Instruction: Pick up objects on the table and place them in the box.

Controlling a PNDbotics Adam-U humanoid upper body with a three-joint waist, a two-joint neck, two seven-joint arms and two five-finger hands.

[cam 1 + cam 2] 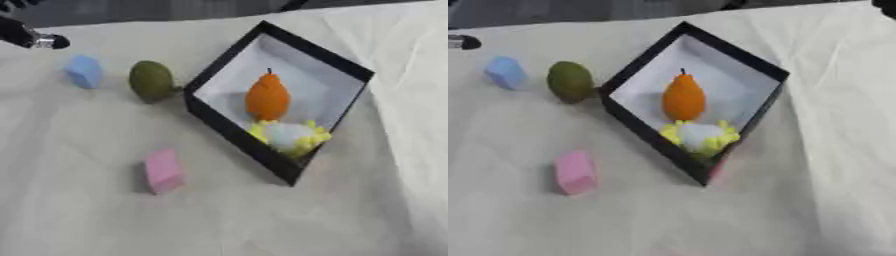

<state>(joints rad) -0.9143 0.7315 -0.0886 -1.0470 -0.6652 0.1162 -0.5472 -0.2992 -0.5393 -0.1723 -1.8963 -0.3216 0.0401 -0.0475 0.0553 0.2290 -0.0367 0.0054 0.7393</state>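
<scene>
Nearest the table's front edge lies the pink block, alone on the cloth-covered table, a little out from the box's near corner. Beyond it, the black box sits turned like a diamond toward the right of the middle, white inside. It already holds an orange pear-shaped fruit, upright, and a yellow-and-white object tucked into the near corner, just beside the fruit.

Further back, a dark green oval fruit rests just beside the box's left corner, perhaps touching it; I cannot tell. To its left, near the table's left edge, sits a pale blue block.

So the task looks partly done: two things are in the box and three are left on the table. No hand holds anything, so the step in hand seems to be a reach for the next object.

The left hand shows only as a dark tip at the far left corner, above and behind the blue block and clear of it. Whether its fingers are spread or curled I cannot tell. The right hand is not seen with any certainty.

The next move likely calls for the left hand to drop toward the blue block or the green fruit, close around it, then lift it over the box's left wall.
</scene>
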